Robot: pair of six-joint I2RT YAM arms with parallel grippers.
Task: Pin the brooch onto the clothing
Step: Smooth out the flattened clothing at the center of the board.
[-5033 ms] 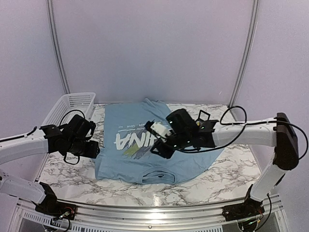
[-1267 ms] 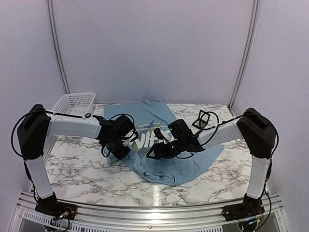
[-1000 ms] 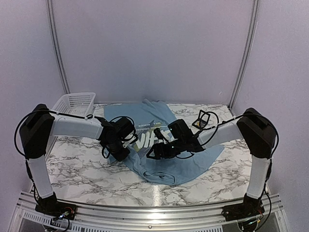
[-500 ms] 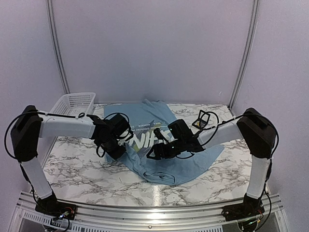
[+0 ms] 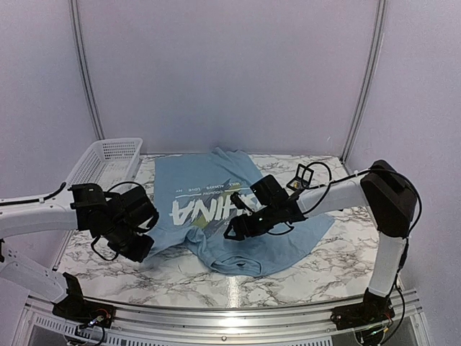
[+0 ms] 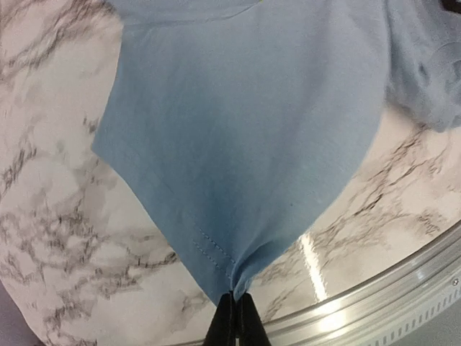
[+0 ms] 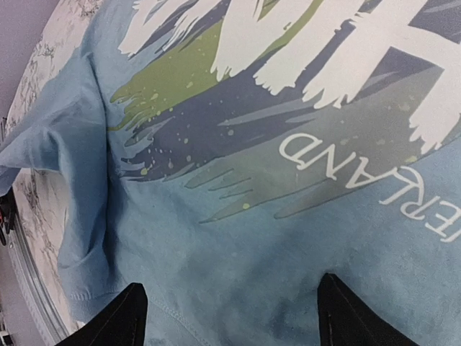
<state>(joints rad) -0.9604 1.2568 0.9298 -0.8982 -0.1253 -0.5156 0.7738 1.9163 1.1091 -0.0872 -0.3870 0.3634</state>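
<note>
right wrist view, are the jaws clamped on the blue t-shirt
No, the right gripper holds its jaws wide apart above the light blue printed T-shirt, fabric showing between them.

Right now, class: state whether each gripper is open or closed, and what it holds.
Left gripper: closed, pinching a hem corner of the blue T-shirt.
Right gripper: open over the T-shirt's print, holding nothing.

- Your left gripper (image 6: 232,326) sits at the bottom middle of the view, its two dark tips pressed together on a hemmed corner of the shirt (image 6: 245,130).
- From that pinch the shirt fans upward across most of the view, with a rumpled fold at the upper right.
- You see the marble desk (image 6: 43,216) on either side, and a metal rail (image 6: 410,303) at the lower right.
</note>
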